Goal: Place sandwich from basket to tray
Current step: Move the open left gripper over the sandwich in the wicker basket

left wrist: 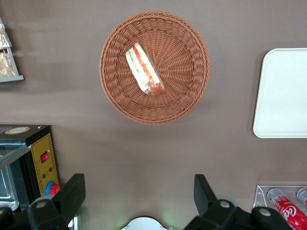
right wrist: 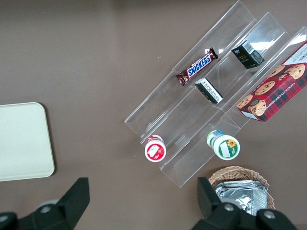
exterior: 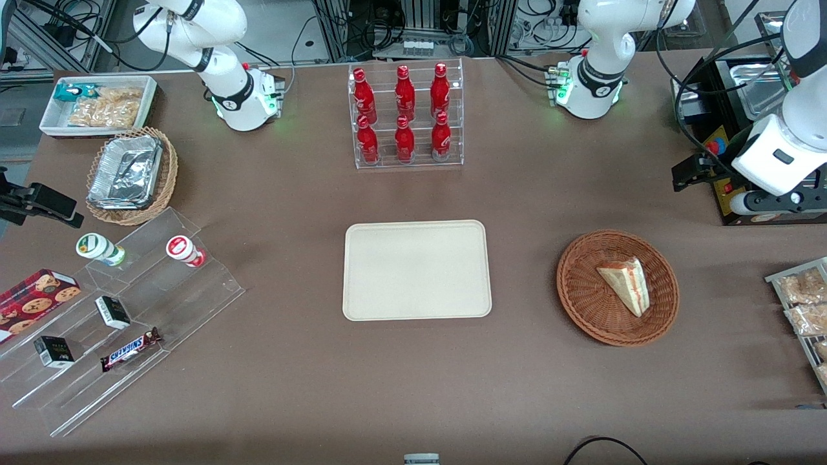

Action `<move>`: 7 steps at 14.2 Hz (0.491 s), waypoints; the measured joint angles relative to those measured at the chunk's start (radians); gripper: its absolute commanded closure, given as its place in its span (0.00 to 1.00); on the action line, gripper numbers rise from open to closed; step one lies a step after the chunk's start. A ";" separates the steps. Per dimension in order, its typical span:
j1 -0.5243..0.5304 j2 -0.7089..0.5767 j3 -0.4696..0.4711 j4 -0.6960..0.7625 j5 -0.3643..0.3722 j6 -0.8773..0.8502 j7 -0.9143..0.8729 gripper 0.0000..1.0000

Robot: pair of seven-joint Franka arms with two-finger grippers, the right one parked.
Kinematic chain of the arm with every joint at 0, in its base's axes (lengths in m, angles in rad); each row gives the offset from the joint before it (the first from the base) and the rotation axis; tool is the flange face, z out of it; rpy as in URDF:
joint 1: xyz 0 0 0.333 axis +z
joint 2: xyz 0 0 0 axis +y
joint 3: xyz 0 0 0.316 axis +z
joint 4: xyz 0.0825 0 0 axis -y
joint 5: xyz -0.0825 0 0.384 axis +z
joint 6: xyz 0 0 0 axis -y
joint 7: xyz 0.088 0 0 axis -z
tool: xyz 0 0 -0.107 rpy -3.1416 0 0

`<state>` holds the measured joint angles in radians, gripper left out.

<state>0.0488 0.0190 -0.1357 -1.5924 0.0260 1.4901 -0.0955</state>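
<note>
The sandwich (exterior: 625,283) is a pale bread wedge with red and orange filling, lying in the round reddish-brown basket (exterior: 581,303). The beige tray (exterior: 417,270) lies flat beside the basket, toward the parked arm's end, with nothing on it. My left gripper (exterior: 698,173) hangs high above the table, farther from the front camera than the basket, next to a black machine. In the left wrist view the gripper (left wrist: 139,196) is open wide and empty, apart from the basket (left wrist: 182,96), the sandwich (left wrist: 145,69) and the tray (left wrist: 283,93).
A black machine (exterior: 730,148) stands right by the gripper. A rack of snack packets (exterior: 804,303) sits at the working arm's end. A clear rack of red bottles (exterior: 406,116) stands farther back than the tray. A stepped acrylic shelf (exterior: 129,310) and a tan foil-tray basket (exterior: 129,174) lie toward the parked arm's end.
</note>
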 measured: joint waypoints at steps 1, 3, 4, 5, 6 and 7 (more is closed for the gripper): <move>0.000 0.002 0.000 0.000 0.000 0.006 0.001 0.00; 0.000 0.017 0.000 -0.001 0.000 0.011 0.002 0.00; 0.000 0.031 0.000 -0.002 0.000 0.014 0.002 0.00; 0.000 0.053 0.000 -0.003 0.000 0.018 0.003 0.00; 0.000 0.079 0.000 -0.006 0.001 0.025 0.003 0.00; 0.000 0.110 0.002 -0.015 0.004 0.038 0.003 0.00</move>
<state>0.0493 0.1291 -0.1341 -1.6073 0.0300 1.5280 -0.0922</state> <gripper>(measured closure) 0.000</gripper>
